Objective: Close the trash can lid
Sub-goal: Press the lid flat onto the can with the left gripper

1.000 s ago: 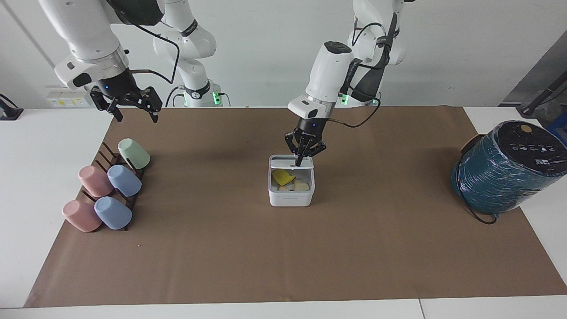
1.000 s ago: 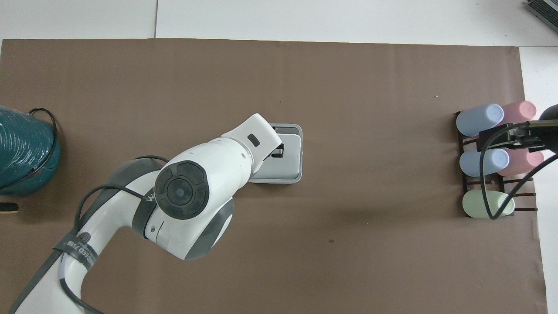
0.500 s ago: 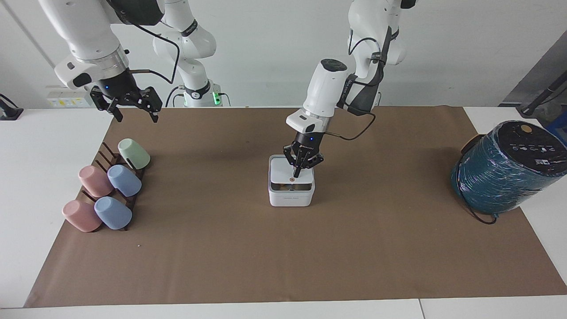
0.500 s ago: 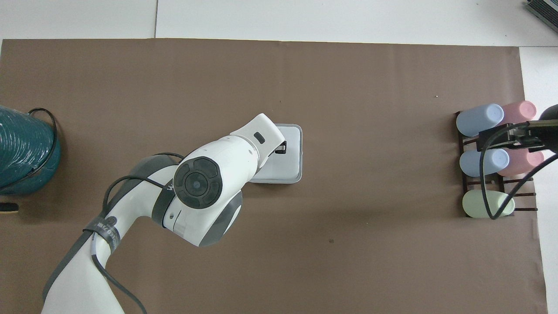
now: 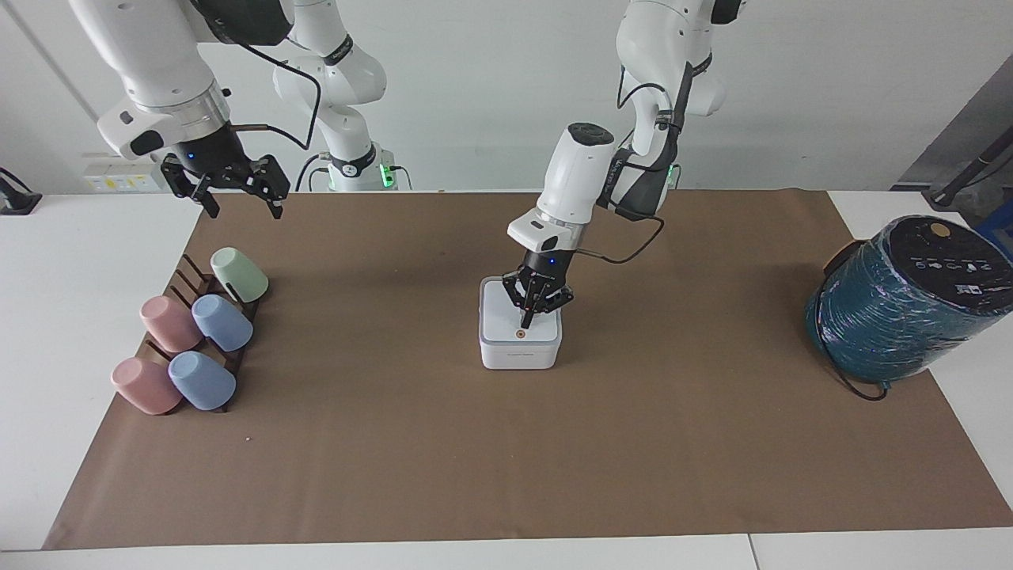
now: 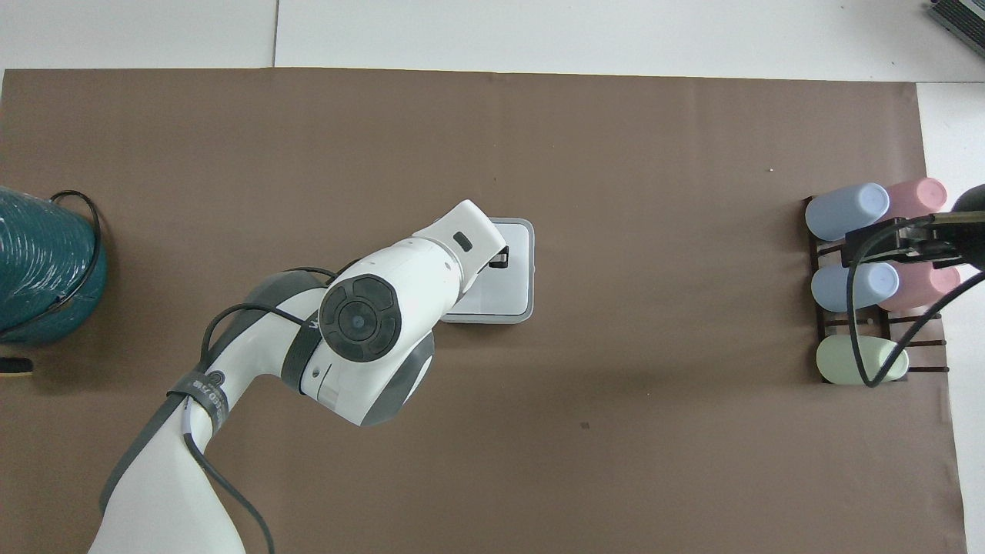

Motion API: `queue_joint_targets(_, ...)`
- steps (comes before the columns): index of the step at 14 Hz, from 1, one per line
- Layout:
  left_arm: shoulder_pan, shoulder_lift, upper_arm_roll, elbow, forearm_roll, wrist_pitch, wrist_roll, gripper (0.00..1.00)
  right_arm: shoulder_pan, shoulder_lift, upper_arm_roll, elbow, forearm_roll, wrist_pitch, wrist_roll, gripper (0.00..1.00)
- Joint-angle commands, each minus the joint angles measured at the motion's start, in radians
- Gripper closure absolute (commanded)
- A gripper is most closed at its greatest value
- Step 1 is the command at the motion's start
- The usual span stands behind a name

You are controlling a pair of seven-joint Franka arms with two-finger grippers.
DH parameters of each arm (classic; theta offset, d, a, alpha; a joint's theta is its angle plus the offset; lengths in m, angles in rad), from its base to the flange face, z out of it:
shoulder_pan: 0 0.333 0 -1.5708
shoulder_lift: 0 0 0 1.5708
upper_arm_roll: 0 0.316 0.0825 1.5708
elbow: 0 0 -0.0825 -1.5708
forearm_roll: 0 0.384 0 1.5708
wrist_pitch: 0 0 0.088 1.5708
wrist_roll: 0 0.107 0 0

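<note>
The white square trash can (image 5: 520, 355) stands in the middle of the brown mat. Its lid (image 5: 500, 316) lies flat on the can, with the orange-brown dot facing up. My left gripper (image 5: 525, 323) is shut, its tip touching the lid just by the dot. In the overhead view the left arm covers part of the lid (image 6: 514, 271), and the left gripper (image 6: 497, 260) shows at its edge. My right gripper (image 5: 244, 206) is open and empty, waiting in the air over the mat's edge by the cup rack.
A dark rack with several pastel cups (image 5: 192, 342) lies at the right arm's end of the mat; it also shows in the overhead view (image 6: 869, 285). A large teal wrapped cylinder (image 5: 902, 305) stands at the left arm's end.
The lid stood open, showing yellow scraps inside; the left gripper pushed it down and it now lies flat on the can. The right arm has not moved.
</note>
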Motion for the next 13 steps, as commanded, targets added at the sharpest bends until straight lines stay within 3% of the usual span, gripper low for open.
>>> queue_joint_targets(1,-0.020,0.066,0.006,0.029,-0.007,0.028,-0.013,1.00,0.000,-0.017,0.001,-0.011,0.004,-0.016,0.010,0.00)
queue_joint_targets(6,-0.032,0.057,0.006,0.046,-0.007,-0.004,-0.028,1.00,0.000,-0.017,0.001,-0.011,0.004,-0.016,0.011,0.00)
queue_joint_targets(11,-0.020,-0.093,0.007,0.037,-0.007,-0.287,-0.015,1.00,0.000,-0.017,0.001,-0.011,0.004,-0.016,0.010,0.00)
queue_joint_targets(13,-0.017,-0.116,0.017,0.038,-0.006,-0.367,-0.014,0.96,0.000,-0.017,0.001,-0.011,0.004,-0.016,0.010,0.00)
